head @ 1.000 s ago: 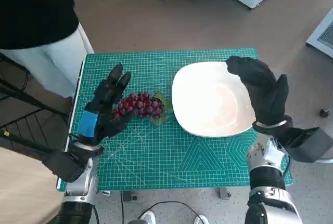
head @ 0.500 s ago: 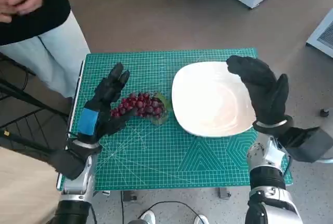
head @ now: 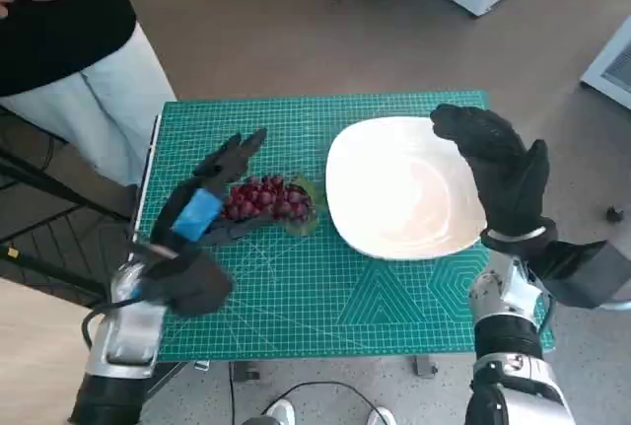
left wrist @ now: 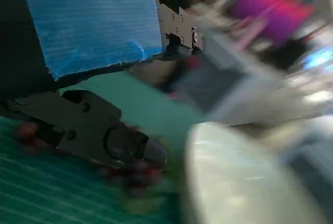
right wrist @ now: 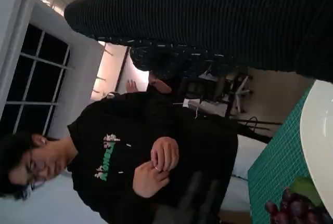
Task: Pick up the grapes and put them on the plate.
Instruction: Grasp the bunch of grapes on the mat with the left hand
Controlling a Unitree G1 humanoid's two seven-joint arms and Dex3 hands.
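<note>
Left hand (head: 212,203), fingers spread, is reaching over the grapes (head: 266,199) at frame centre-left; a shallow grip risks shedding loose grapes.

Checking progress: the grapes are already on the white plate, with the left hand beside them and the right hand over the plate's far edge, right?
Not quite. The head view shows the grapes on the green mat, beside the plate. The left hand and right hand are as described.
</note>
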